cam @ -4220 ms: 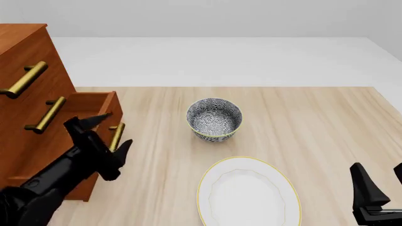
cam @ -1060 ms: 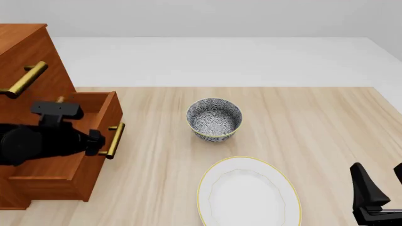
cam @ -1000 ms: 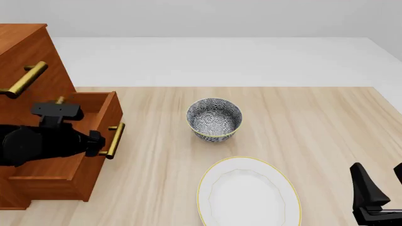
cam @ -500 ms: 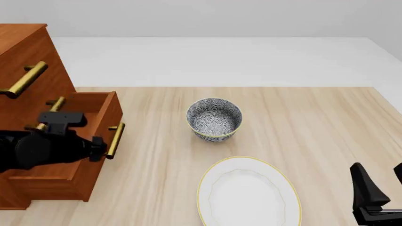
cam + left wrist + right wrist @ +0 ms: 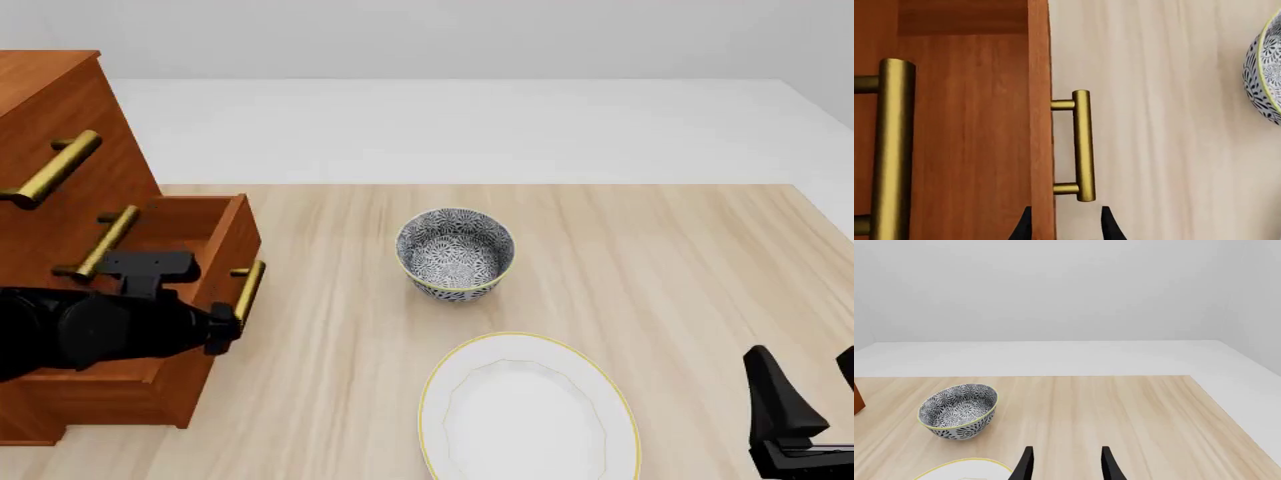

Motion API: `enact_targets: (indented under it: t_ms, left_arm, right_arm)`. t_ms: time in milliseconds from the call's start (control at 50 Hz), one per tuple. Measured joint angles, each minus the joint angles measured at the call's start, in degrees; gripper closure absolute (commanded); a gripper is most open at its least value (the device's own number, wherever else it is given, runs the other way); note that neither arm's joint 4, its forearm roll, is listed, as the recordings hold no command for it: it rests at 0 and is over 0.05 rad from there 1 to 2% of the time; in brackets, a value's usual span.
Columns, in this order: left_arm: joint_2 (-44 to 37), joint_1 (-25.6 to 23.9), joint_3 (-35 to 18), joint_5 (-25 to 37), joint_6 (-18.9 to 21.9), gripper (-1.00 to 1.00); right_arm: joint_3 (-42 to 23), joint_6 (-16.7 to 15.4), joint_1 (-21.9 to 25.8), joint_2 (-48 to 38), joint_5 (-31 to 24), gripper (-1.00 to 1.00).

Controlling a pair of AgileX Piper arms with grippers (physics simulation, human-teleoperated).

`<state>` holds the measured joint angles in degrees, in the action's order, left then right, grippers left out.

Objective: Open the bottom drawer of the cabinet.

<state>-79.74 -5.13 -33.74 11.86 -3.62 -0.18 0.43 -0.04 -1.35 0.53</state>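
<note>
Right gripper [image 5: 807, 400] sits idle at the near right corner of the table, fingers apart around nothing, so no trouble from that side. Just left of it is a white plate [image 5: 529, 412] with a yellow rim, and a bit farther back the patterned bowl [image 5: 455, 252], both well apart from the cabinet [image 5: 60, 200].

Over on the left, the left gripper [image 5: 1062, 225] hangs right above the near end of the bottom drawer [image 5: 174, 300], fingers spread to either side of the drawer's front board, one tip on the drawer's inner side and the other outside, beyond the brass handle [image 5: 1083, 145]. The drawer is already pulled out toward the bowl, sticking out from the cabinet's base.

Main risk, probably: if the arm drops from here, a finger could clip the handle or the front board and shove the drawer back in or crooked. Wrist bulk could also knock the middle drawer's handle [image 5: 104, 243].

No brands, labels or writing readable anywhere.
</note>
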Motion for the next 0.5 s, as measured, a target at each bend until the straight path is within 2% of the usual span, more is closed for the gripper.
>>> enact_targets:
  t_ms: [500]
  left_arm:
    - [0.03,-4.19,-1.75,1.80,-0.74,-1.00]
  right_arm:
    - [0.00,0.00,0.00,0.02,-0.01,-1.00]
